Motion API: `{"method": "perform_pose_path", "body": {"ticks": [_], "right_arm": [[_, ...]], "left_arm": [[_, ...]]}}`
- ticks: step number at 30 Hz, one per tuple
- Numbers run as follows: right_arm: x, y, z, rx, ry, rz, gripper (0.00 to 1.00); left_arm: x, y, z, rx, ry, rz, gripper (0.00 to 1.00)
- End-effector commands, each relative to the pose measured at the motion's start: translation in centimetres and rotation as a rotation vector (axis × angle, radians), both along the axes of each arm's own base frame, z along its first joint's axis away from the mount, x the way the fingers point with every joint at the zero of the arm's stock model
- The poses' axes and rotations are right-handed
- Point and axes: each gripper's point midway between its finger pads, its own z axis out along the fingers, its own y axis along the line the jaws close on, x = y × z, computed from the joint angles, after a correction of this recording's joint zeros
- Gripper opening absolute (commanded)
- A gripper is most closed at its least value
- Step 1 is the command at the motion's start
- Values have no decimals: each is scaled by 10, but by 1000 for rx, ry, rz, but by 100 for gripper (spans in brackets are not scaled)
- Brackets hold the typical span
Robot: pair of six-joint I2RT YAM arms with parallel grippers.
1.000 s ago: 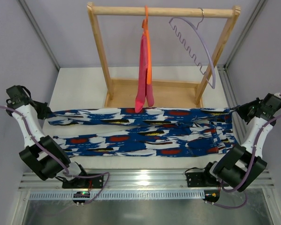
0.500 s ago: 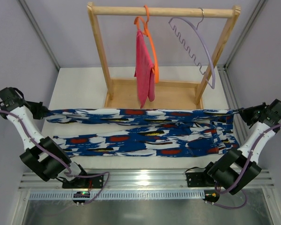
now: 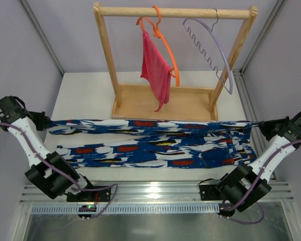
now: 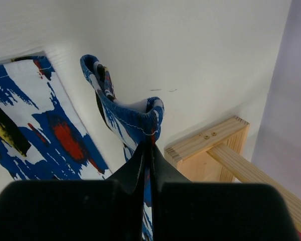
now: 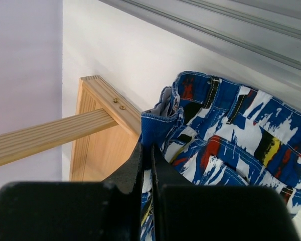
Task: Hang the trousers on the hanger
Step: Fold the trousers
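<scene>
The trousers (image 3: 150,142), printed blue, white, red and black, stretch across the table from left to right. My left gripper (image 3: 46,120) is shut on the hem end (image 4: 133,118), and my right gripper (image 3: 257,126) is shut on the waistband end (image 5: 160,125). The upper leg runs taut between the two grippers, lifted well clear of the table; the lower leg lies flat on the table. The pale lilac hanger (image 3: 210,47) hangs by its silver hook from the right part of the wooden rail, behind the trousers and empty.
A wooden rack (image 3: 173,12) stands at the back of the table, its base (image 3: 163,106) just behind the trousers. An orange hanger (image 3: 163,42) with pink cloth (image 3: 157,73) hangs tilted at the rail's middle. Grey walls close both sides; a metal rail runs along the near edge.
Both grippers have moved outward, pulling the upper trouser leg tighter and narrower. The orange hanger with the pink cloth has swung and turned on the rail.
</scene>
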Motion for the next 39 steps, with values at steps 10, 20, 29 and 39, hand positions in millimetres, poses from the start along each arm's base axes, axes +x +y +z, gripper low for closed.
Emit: {"method": "perform_pose_path", "body": {"ticks": [10,20,29,39], "right_arm": [[-67,-17,-25,-142,234,-220,4],[-145,-31,-30,-225,547,-493,47],[-50,1,-47,-66,280,-58,51],[-16,49,-96,-81,405,139,51]], "left_arm": [[-53,19,-8,180,95,170,0],[-89,25,29,283,193,287,74],[-16,-6,27,240,-29,2,77],[-17,-12,-72,167,141,-98,77]]}}
